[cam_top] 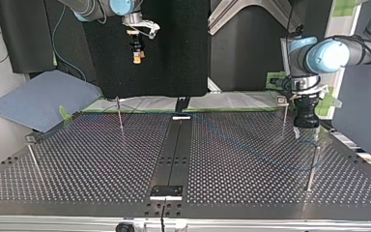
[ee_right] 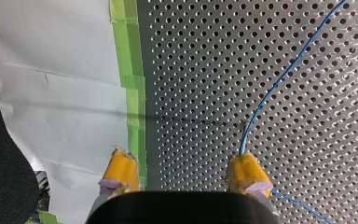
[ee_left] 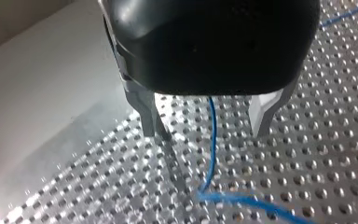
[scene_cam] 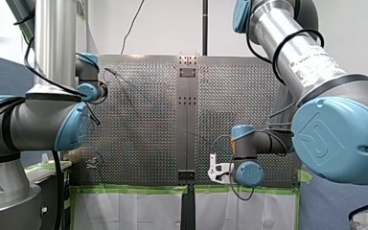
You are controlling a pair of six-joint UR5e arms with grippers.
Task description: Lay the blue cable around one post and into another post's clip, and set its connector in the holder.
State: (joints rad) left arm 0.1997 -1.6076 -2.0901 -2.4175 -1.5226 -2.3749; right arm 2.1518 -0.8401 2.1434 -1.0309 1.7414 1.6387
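The thin blue cable (ee_left: 212,140) lies on the perforated plate and runs between the metal fingers of my left gripper (ee_left: 205,127), which is open just above it. In the top view my left gripper (cam_top: 306,130) hangs low beside a thin post (cam_top: 284,116) at the view's right. My right gripper (cam_top: 136,58) is high above the table's far edge at the view's left. Its yellow pads (ee_right: 247,173) stand open with nothing between them, and the blue cable (ee_right: 279,84) runs away over the plate from beside one pad. I cannot make out the connector.
More thin posts (cam_top: 119,115) (cam_top: 312,166) (cam_top: 33,160) stand on the plate. A black rail (cam_top: 176,150) runs down its middle, with a small bracket (cam_top: 166,192) at the near end. Green tape (ee_right: 135,93) and white paper edge the plate. A blue pad (cam_top: 43,99) lies beyond it.
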